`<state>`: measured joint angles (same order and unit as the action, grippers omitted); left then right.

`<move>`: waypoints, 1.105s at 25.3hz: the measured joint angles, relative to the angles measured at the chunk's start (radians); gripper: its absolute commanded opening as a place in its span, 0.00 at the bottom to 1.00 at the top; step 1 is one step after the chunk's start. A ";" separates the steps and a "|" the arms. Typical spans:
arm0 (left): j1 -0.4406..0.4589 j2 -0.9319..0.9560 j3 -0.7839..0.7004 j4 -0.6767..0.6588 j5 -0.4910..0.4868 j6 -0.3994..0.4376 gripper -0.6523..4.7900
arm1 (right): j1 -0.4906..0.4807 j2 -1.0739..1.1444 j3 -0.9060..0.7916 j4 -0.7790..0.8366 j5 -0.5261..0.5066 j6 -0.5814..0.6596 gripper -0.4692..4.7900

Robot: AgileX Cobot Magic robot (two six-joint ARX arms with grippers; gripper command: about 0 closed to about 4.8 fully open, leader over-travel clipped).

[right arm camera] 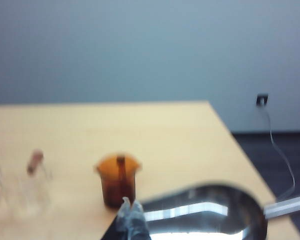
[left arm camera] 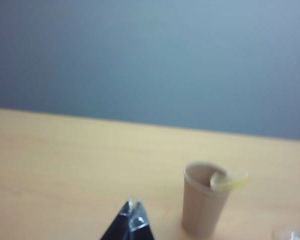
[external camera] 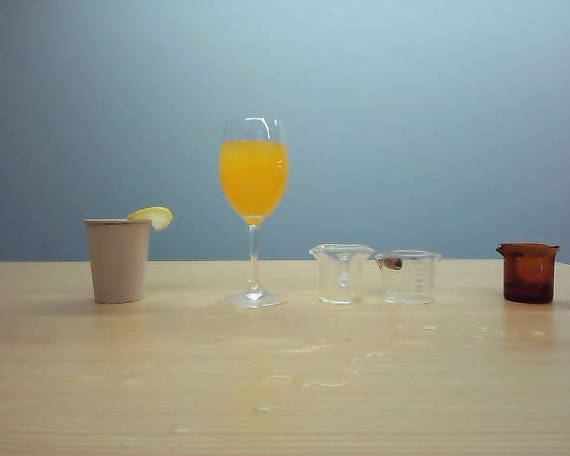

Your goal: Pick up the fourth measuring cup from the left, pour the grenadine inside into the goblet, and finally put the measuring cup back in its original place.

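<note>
The fourth measuring cup [external camera: 529, 273] is a small dark red-brown beaker that stands at the right end of the row on the table. The grenadine [external camera: 528, 288] shows as the darker band in its lower part. The goblet [external camera: 254, 209] stands left of centre, upright, its bowl holding orange juice. Neither gripper shows in the exterior view. In the right wrist view my right gripper [right arm camera: 130, 204] is shut and empty, just short of the measuring cup [right arm camera: 118, 180]. My left gripper [left arm camera: 133, 204] is shut and empty, over bare table near the paper cup [left arm camera: 205, 205].
A beige paper cup [external camera: 118, 259] with a lemon slice [external camera: 152, 217] stands at the left. Two clear measuring cups [external camera: 342, 274] [external camera: 408, 276] stand between the goblet and the dark cup. A metal spoon [right arm camera: 210, 210] lies beside the dark cup. Small wet spots [external camera: 304, 366] mark the table's front.
</note>
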<state>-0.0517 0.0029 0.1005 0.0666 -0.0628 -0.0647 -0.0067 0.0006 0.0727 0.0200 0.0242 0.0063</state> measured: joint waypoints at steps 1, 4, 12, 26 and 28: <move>0.000 0.000 0.019 -0.002 -0.003 0.000 0.11 | 0.000 0.000 0.023 0.002 0.000 0.000 0.08; 0.000 0.018 0.116 -0.059 -0.005 -0.001 0.11 | 0.000 0.000 0.078 -0.003 0.000 0.000 0.08; 0.000 0.376 0.494 -0.096 0.084 -0.017 0.11 | 0.000 0.167 0.309 -0.035 0.002 0.000 0.08; -0.470 0.850 0.865 -0.220 0.140 -0.063 0.11 | 0.000 0.477 0.519 0.011 -0.002 0.053 0.08; -0.510 0.860 0.867 -0.222 0.138 -0.063 0.11 | 0.000 0.509 0.519 0.017 -0.002 0.066 0.08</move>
<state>-0.5621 0.8631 0.9676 -0.1551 0.0750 -0.1276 -0.0063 0.5095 0.5919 0.0368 0.0219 0.0723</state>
